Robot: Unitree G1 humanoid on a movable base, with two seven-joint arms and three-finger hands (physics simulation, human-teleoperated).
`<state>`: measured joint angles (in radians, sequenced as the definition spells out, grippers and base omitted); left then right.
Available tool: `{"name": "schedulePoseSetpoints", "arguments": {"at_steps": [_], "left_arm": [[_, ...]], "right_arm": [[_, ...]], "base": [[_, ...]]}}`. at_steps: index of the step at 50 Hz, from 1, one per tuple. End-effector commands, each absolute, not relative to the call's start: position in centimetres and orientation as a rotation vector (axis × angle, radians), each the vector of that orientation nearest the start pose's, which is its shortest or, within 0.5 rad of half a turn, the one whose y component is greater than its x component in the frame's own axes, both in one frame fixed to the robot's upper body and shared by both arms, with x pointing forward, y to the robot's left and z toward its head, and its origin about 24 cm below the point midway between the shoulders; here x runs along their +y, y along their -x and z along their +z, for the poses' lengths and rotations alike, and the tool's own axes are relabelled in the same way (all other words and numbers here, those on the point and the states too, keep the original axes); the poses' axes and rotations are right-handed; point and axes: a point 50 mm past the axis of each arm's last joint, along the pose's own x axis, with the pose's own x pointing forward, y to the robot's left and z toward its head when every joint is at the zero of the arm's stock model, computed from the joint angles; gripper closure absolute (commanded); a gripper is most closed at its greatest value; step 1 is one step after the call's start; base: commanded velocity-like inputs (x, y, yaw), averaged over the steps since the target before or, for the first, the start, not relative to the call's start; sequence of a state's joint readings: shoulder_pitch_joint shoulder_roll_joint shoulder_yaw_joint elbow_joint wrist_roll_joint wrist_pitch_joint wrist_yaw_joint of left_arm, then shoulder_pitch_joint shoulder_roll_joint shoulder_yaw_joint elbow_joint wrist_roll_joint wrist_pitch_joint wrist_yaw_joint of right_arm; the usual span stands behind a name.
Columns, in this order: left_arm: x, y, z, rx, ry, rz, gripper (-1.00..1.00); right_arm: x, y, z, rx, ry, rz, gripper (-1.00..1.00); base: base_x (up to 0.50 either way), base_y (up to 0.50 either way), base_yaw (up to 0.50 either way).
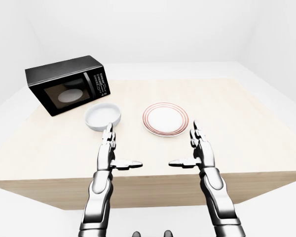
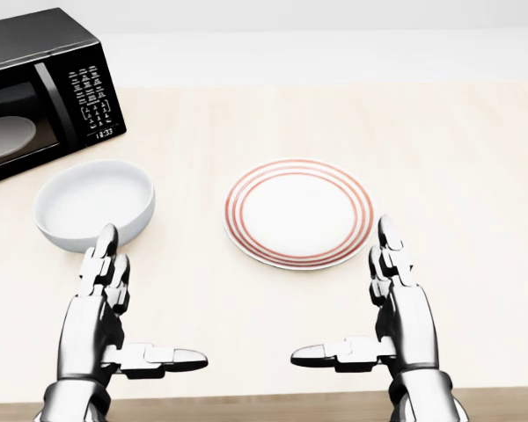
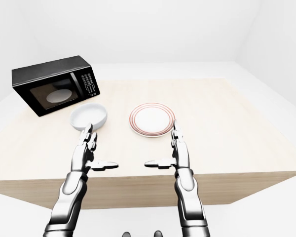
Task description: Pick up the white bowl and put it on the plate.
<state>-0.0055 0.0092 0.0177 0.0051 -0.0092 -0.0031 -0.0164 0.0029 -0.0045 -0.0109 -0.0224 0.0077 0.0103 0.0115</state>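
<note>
A white bowl rests empty on the pale wooden table, left of centre in the head view. To its right lies a white plate with red rings, empty. My left hand hovers just below the bowl, fingers straight and thumb out sideways, open, holding nothing. My right hand mirrors it below the plate's right edge, also open and empty. Neither hand touches the bowl or the plate.
A black microwave with its door closed stands at the top left, close behind the bowl. The table's near edge runs just under my wrists. White walls surround the table.
</note>
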Motion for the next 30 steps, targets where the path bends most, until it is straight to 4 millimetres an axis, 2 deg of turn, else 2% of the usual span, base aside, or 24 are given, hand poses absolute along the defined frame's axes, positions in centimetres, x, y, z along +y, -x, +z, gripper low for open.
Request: {"name": "schedulePoseSetpoints", "arguments": {"at_steps": [1, 18, 30], "left_arm": [[16.29, -25.57, 4.48, -0.014, 0.007, 0.000, -1.00], [16.20, -25.44, 4.43, -0.018, 0.002, -0.009, -1.00], [16.23, -25.47, 4.50, -0.024, 0.006, -0.010, -1.00]], "right_arm": [[-15.51, -25.02, 5.35, -0.037, -0.004, 0.007, -1.00], [-14.91, -24.90, 5.22, -0.044, 0.023, 0.027, -1.00], [-14.60, -24.86, 5.24, -0.045, 0.037, 0.034, -1.00]], "base": [[0.00, 0.00, 0.00], [0.00, 0.00, 0.00], [0.00, 0.30, 0.00]]}}
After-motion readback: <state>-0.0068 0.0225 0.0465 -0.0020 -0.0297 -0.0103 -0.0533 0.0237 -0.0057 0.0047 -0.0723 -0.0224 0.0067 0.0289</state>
